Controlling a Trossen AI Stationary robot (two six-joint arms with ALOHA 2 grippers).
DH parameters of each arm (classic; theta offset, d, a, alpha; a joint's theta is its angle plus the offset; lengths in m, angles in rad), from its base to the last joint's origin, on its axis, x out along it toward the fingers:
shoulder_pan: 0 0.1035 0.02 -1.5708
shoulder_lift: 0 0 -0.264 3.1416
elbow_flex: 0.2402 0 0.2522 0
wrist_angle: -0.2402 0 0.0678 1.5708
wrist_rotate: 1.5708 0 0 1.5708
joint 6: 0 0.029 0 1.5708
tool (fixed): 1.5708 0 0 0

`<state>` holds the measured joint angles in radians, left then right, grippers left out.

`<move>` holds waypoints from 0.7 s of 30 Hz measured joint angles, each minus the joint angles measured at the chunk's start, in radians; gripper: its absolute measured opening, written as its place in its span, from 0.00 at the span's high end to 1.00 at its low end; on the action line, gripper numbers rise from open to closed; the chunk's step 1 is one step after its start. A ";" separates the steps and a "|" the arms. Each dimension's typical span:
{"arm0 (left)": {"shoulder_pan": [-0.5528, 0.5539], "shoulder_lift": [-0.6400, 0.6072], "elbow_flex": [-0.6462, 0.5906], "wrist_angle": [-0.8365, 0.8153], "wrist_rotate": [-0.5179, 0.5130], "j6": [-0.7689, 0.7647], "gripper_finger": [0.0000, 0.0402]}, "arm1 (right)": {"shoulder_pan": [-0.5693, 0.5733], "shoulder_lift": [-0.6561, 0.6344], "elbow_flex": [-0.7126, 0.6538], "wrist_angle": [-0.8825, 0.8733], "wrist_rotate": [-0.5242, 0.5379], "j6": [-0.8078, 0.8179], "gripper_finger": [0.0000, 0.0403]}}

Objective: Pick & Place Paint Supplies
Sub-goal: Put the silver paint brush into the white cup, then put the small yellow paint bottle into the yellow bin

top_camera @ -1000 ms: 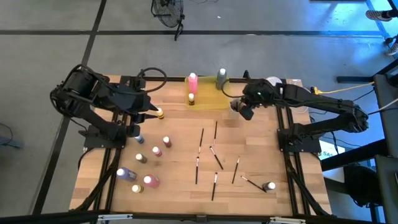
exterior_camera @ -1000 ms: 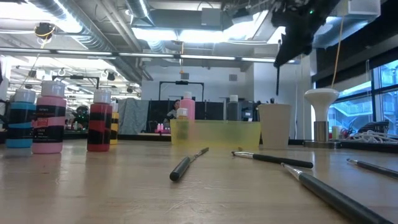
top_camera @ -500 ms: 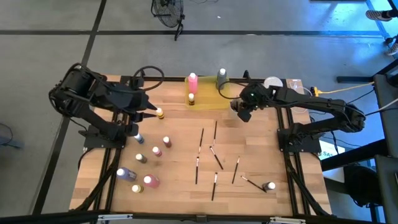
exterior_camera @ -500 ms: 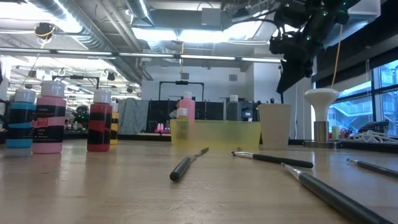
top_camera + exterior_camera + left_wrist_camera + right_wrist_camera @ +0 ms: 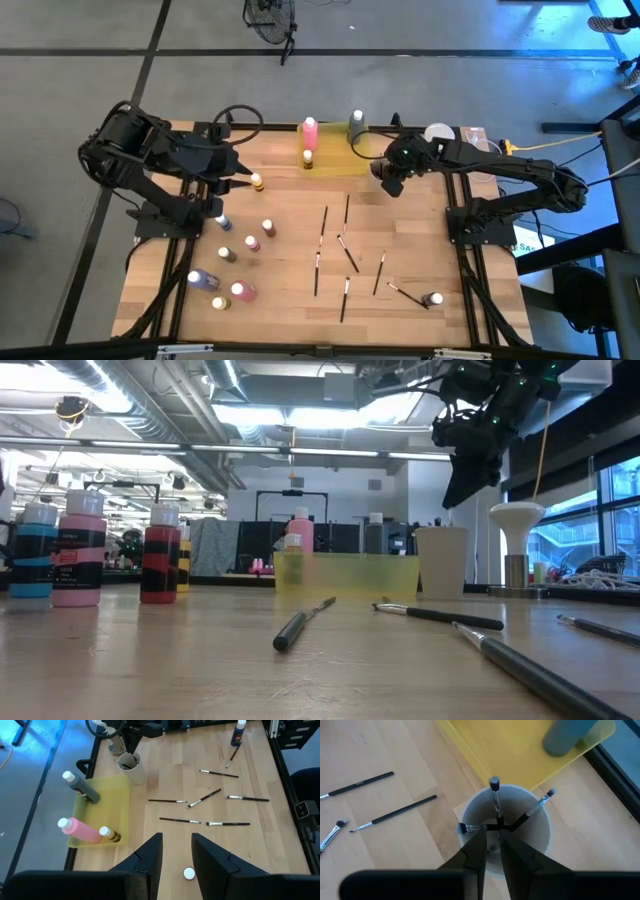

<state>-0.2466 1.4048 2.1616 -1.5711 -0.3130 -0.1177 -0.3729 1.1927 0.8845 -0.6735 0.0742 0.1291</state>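
Now, line by line:

Right gripper (image 5: 492, 847): hangs right over the grey-beige cup (image 5: 540, 842) beside the yellow tray (image 5: 500, 750); its fingers stand a narrow gap apart and hold nothing.

Cup contents: three paintbrushes (image 5: 495, 802) lean inside the cup with their tips up, crossing near the middle.

Left gripper (image 5: 177, 852): waits above the counter (image 5: 290, 250) on the left side, over a small white-capped bottle (image 5: 188, 873); its fingers are parted with nothing between them.

Tray: sits at the far edge of the counter, holding a pink bottle (image 5: 309, 131), a grey bottle (image 5: 356, 124) and a small pale-capped dark bottle (image 5: 307, 159).

Loose brushes (image 5: 323, 221): several thin dark-handled ones lie scattered flat on the middle of the counter, apart from the cup.

Loose bottles (image 5: 242, 291): a group stands on the left part of the counter, near the left arm; among them a purple bottle (image 5: 201, 279) and a red-banded one (image 5: 160, 563).

Lone bottle (image 5: 434, 299): a small pale-capped one near the front right, just beside a brush.
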 joint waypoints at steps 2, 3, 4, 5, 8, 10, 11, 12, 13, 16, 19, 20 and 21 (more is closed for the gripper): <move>0.000 0.000 0.000 0.000 0.000 0.000 0.75 | 0.000 0.000 0.000 -0.002 0.000 0.002 0.85; 0.000 0.000 0.000 0.000 0.000 0.000 0.75 | 0.000 0.000 0.000 -0.004 -0.001 0.008 0.84; 0.000 0.000 0.000 0.000 0.000 0.000 0.75 | 0.000 0.000 0.000 -0.003 -0.004 0.014 0.83; 0.000 0.000 0.000 0.000 0.000 0.000 0.76 | 0.000 0.000 0.000 -0.003 -0.005 0.020 0.82; 0.000 0.000 0.000 0.000 0.000 0.000 0.76 | 0.000 0.000 0.000 -0.006 -0.006 0.020 0.75; 0.000 0.000 0.000 0.000 0.000 0.000 0.75 | 0.000 0.000 0.000 -0.004 -0.006 0.020 0.69; 0.000 0.000 0.000 0.000 0.000 0.000 0.75 | 0.000 0.000 0.001 0.000 -0.006 0.020 0.66; 0.000 0.000 0.000 0.000 0.000 0.000 0.75 | 0.000 0.000 0.005 -0.001 -0.006 0.020 0.63; 0.000 0.000 0.000 0.000 -0.001 0.000 0.75 | 0.000 0.000 0.012 -0.003 -0.006 0.016 0.60; 0.000 0.000 0.000 0.000 -0.019 0.000 0.75 | 0.000 -0.002 0.056 -0.016 -0.005 -0.035 0.53; 0.000 0.000 0.000 0.000 -0.065 0.001 0.75 | 0.010 -0.019 0.095 -0.032 -0.001 -0.054 0.51; 0.000 0.000 0.000 0.000 -0.083 0.000 0.75 | 0.016 -0.027 0.105 -0.038 -0.002 -0.056 0.51; 0.000 0.000 0.000 0.000 -0.100 0.001 0.75 | 0.022 -0.034 0.116 -0.047 -0.006 -0.057 0.51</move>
<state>-0.2466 1.4048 2.1616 -1.5711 -0.4128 -0.1171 -0.3510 1.1588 1.0007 -0.7206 0.0685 0.0718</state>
